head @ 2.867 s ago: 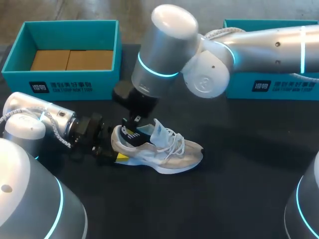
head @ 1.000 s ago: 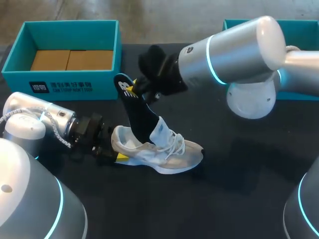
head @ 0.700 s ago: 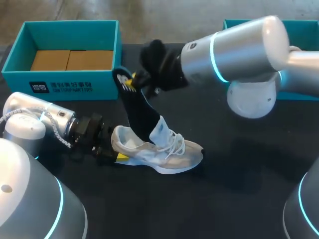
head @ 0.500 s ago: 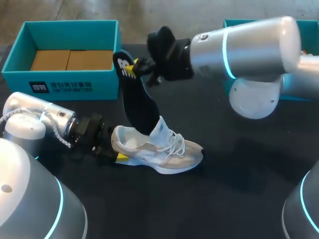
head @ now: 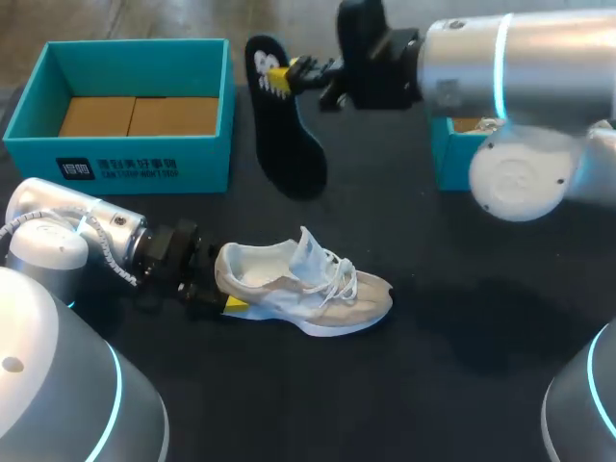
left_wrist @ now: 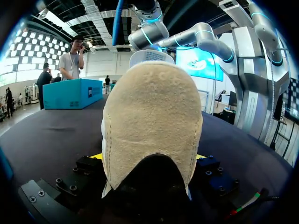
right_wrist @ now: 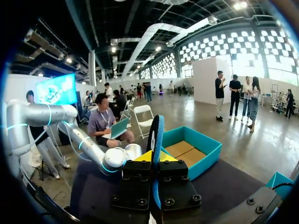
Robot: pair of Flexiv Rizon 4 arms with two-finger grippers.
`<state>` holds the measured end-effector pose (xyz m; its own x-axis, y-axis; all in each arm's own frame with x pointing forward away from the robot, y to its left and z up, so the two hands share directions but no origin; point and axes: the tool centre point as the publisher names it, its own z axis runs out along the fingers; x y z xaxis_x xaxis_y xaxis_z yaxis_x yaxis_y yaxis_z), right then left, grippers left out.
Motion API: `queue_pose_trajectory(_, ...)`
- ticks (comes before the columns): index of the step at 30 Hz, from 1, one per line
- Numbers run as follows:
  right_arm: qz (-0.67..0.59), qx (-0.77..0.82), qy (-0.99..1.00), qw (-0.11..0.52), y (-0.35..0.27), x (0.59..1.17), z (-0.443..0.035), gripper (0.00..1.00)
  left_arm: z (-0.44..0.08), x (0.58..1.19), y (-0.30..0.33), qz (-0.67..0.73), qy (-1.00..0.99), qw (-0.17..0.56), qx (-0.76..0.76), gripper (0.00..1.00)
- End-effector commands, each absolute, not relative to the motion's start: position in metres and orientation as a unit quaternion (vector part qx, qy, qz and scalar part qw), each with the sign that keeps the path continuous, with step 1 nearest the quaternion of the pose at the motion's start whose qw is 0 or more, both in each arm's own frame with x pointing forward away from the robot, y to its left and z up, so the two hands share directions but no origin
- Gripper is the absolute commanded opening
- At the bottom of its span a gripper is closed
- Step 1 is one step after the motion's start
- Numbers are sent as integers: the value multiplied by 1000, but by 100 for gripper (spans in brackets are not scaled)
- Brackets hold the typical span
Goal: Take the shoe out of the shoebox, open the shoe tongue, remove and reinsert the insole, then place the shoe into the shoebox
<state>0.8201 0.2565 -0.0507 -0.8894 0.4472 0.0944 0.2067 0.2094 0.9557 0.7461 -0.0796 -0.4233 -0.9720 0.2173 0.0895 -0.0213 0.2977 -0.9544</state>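
1. Head view: the right gripper (head: 292,74) has its fingers pinched tight on the heel end of a black foam insole (head: 287,135). The insole hangs tilted below the gripper, in the air and apart from the shoe, beside the open teal cardboard shoebox (head: 120,166). The left gripper (head: 219,282) clamps the heel of a cream-and-white lace-up sneaker (head: 318,289), which stands upright on the black table (head: 433,385) with its toe pointing away from that gripper.
2. Left wrist view: the sneaker (left_wrist: 152,116) has its suede heel between the left gripper's (left_wrist: 148,161) fingers, which press it from both sides.
3. Right wrist view: the insole (right_wrist: 155,135) stands edge-on between the right gripper's (right_wrist: 156,161) nearly closed fingers. The shoebox (right_wrist: 205,154) lies ahead of the gripper, and the left arm (right_wrist: 88,144) is beside the box.
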Motion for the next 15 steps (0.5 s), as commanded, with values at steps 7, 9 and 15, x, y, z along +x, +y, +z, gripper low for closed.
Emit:
queue_pose_trajectory(7,582,225,777,84,195,818,-15,0,-425,746,-81,589,-799,101,-61,0)
queue_pose_trajectory(9,578,230,779,84,186,818,-8,0,-425,746,-81,589,-799,101,-61,0)
queue_pose_trajectory(15,570,239,782,82,159,815,13,0,-425,746,-81,589,-799,101,-61,0)
